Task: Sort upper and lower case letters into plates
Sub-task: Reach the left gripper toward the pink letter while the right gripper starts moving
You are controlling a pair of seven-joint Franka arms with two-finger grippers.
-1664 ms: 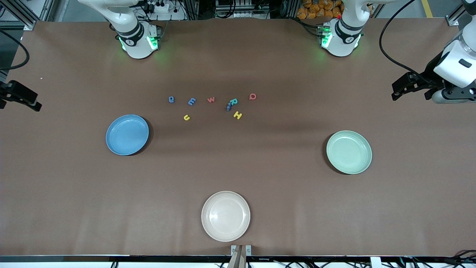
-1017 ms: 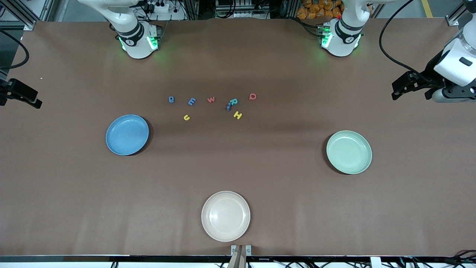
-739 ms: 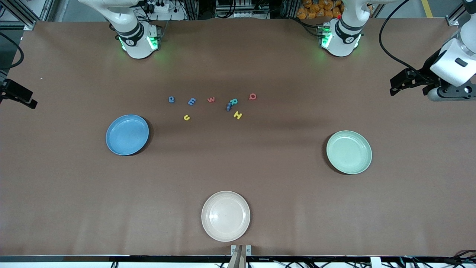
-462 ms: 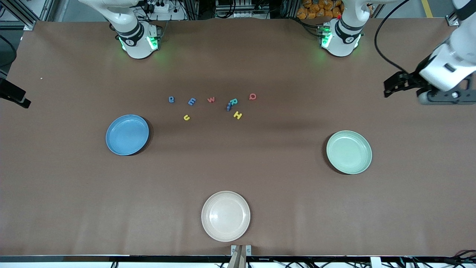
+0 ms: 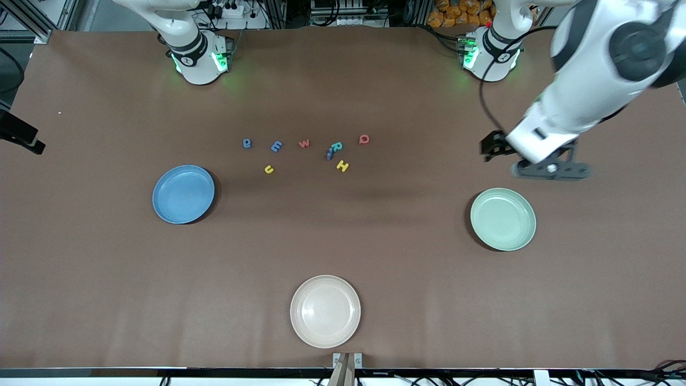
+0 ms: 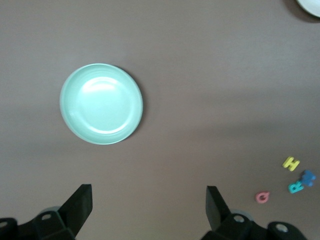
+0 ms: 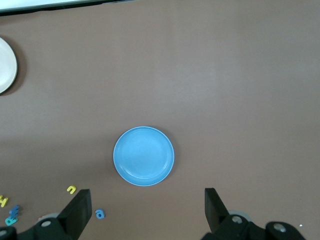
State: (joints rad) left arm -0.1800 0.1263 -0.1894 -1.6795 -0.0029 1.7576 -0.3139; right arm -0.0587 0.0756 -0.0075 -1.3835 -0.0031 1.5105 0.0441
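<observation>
the letters [image 5: 304, 143] sit loose on the worktop [image 5: 375, 257], between the blue plate [image 5: 183, 194] and green plate [image 5: 502, 219], farther from the camera than both. they look light, stiff and tiny, so pinch one across its flat sides. left tool [image 6: 150, 202], fingers apart, has swung in from the worktop's edge to above bare worktop near the green plate. right tool [image 7: 147, 205], fingers apart, waits high over the right arm's end, hardly moved.

You have: brown table [image 5: 375, 252]; plates in mid-blue [image 5: 183, 194], mint green [image 5: 502, 219], cream-white [image 5: 325, 311]; letters [image 5: 304, 143] in blue, red, yellow, teal.
</observation>
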